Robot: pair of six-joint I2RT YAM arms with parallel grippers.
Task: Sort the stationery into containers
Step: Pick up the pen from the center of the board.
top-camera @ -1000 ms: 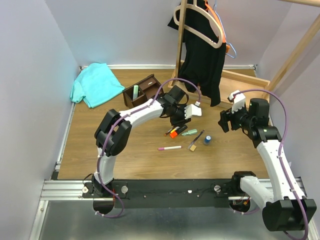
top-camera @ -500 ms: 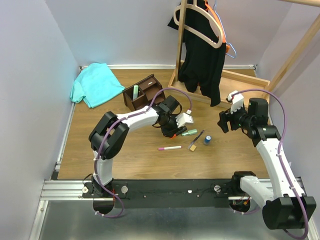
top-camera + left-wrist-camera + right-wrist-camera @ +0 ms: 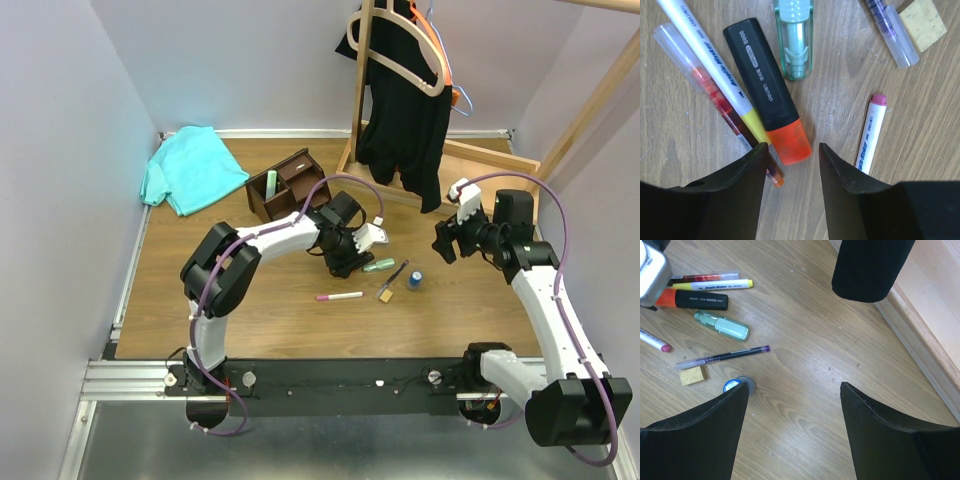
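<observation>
Starting nearest the arm bases, the pink marker (image 3: 340,296) is found lying alone on the table (image 3: 250,320), with the tan block (image 3: 383,295) and the small blue cylinder (image 3: 413,280) to its right. Just beyond, the left gripper (image 3: 790,160) is held low over the cluster, its fingers parted and grasping nothing, and the capped end of the orange highlighter (image 3: 767,95) is framed between the tips. The yellow marker (image 3: 715,75) and a clear red-inked pen (image 3: 710,95) are pressed against the highlighter's left side, so a closing finger could well catch them too, dragging a neighbour along or skewing the grip. A pinch taken so near the cap would likely let the body tilt or slip when lifted. The pale green marker (image 3: 794,40) and thin dark pen (image 3: 890,30) are set a little apart and are judged to be safer. Further right, the right gripper (image 3: 792,390) is held above bare wood, spread wide and empty.

Farthest, to the left, the dark brown desk organizer (image 3: 285,185) is seen. One pale green item (image 3: 271,184) is stood upright in a left slot; nothing can be made out in the other slots. Most of the stationery is therefore judged yet to be sorted.
</observation>
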